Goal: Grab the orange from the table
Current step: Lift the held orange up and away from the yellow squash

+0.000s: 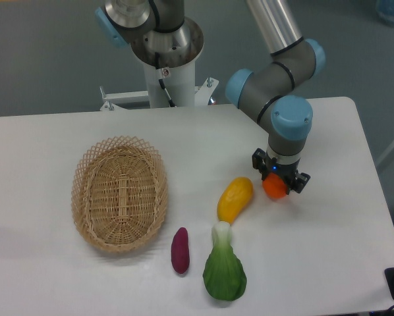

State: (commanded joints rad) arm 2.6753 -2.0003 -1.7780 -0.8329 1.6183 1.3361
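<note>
Down over the orange (pixel 275 187) with the gripper (pixel 280 182), fingers straddling the fruit; whether clenched on it or only around it cannot be told, the wrist hiding the contact from above. Orange sitting at about 3 o'clock on the table (pixel 329 237), partly hidden under the black finger block, only its lower half showing. For a sound grasp, probably best to centre the fruit between the pads before closing, squeeze gently since round skin tends to roll out sideways, then lift straight up rather than dragging. Just beside, toward 9 o'clock of the orange, the yellow fruit (pixel 235 199), near but apart, so no sweeping leftward while low. Further out, toward 7 o'clock, the green leafy vegetable (pixel 224 273) and the purple vegetable (pixel 180 250); well apart at 9 o'clock, the wicker basket (pixel 120 193). Open white surface toward 3 and 5 o'clock, with the table's right edge not far beyond, so any slip that way could roll off.
</note>
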